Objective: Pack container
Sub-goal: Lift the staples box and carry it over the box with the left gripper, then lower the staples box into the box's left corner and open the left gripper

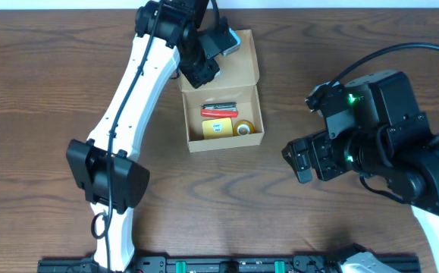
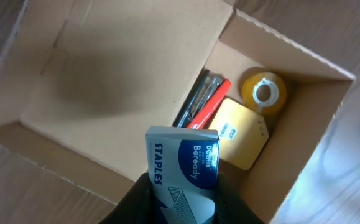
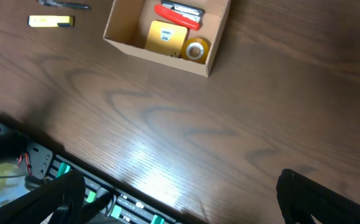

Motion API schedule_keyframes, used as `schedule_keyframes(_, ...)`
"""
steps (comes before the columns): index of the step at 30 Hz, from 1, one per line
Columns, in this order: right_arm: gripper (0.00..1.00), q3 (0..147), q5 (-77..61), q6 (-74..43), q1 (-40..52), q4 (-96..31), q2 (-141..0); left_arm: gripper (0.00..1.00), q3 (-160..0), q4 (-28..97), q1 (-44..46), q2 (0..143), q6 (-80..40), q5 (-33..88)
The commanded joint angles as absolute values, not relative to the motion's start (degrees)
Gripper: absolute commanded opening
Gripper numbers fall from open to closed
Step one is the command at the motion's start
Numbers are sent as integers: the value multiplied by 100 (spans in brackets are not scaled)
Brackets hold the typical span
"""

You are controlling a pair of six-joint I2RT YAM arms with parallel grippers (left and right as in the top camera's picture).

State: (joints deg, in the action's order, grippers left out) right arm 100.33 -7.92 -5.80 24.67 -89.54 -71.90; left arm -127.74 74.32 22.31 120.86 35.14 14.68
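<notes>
The container (image 1: 224,144) is an open tan cardboard box at the table's centre back, its flap lid (image 1: 243,67) folded away from me. Inside lie a red and black tool (image 2: 206,101), a yellow pad (image 2: 240,132) and a roll of tape (image 2: 264,92). My left gripper (image 1: 221,47) hangs over the flap, shut on a blue and white staples box (image 2: 183,165) that stands upright between the dark fingers (image 2: 141,199). My right gripper (image 1: 302,161) stands open to the right of the container, over bare table, with nothing between its fingers (image 3: 60,194).
A yellow marker (image 3: 51,21) and a dark pen (image 3: 64,5) lie on the table beside the container (image 3: 156,52). The rail with green lights (image 3: 74,180) runs along the table's front edge. The left arm (image 1: 128,114) stretches diagonally across the left half.
</notes>
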Motion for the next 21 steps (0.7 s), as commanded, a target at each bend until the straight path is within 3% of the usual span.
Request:
schedule_keyframes(1,99,10042,-773,-506,2436,-8960,-7196,6,-12809,7430,2296,12446,2403,1511)
schedule_keyframes(9,99,10042,-773,-506,2436,-8960,-7196,6,-12803,7397,2882,12905,823,1337)
schedule_keyframes(16,99,10042,-773,-506,2436,-8960,-7196,6,-12803,7485,3179,12916,-1424,69)
schedule_keyframes(21,99,10042,-775,-506,2436,-8960,-7196,6,-12803,7502,3157,12916,-1953,30)
